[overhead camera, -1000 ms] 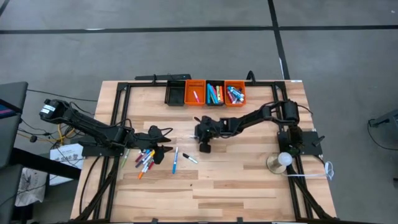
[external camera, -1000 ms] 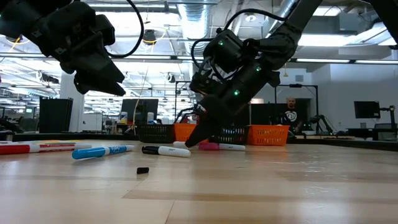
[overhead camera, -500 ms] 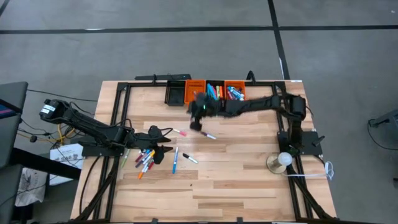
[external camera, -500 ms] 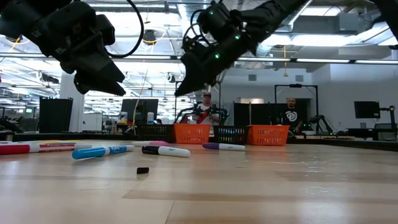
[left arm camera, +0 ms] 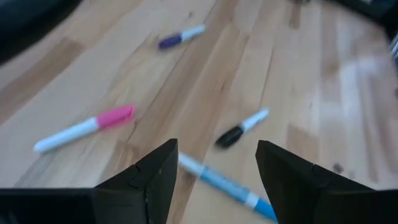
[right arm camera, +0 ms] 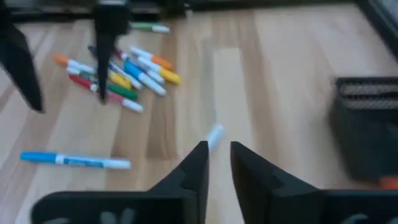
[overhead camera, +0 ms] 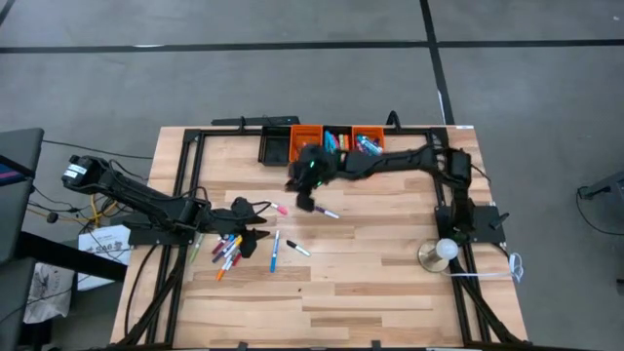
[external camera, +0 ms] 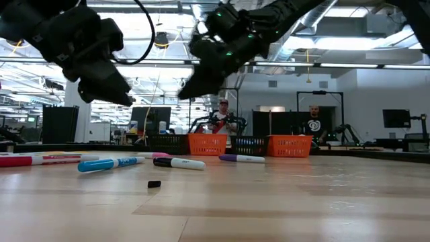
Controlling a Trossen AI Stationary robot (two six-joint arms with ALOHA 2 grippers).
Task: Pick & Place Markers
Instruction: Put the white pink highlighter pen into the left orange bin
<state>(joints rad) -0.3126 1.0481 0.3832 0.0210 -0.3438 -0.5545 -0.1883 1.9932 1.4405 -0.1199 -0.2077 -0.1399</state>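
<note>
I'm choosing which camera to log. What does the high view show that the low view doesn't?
Only the high view shows the whole pile of markers beside the left end effector, and markers inside the bins. Only the low view shows people in the room behind. Both show the right end effector raised above the table, near the purple marker.

My wooden table [overhead camera: 390,283] carries a row of small bins along its far edge: a black bin [overhead camera: 275,148] at one end, then orange bins [external camera: 207,144] with a dark one among them. A white round lamp-like object [overhead camera: 445,250] sits near the table's right edge. Beyond the bins, two people [external camera: 313,124] stand in the room.
</note>
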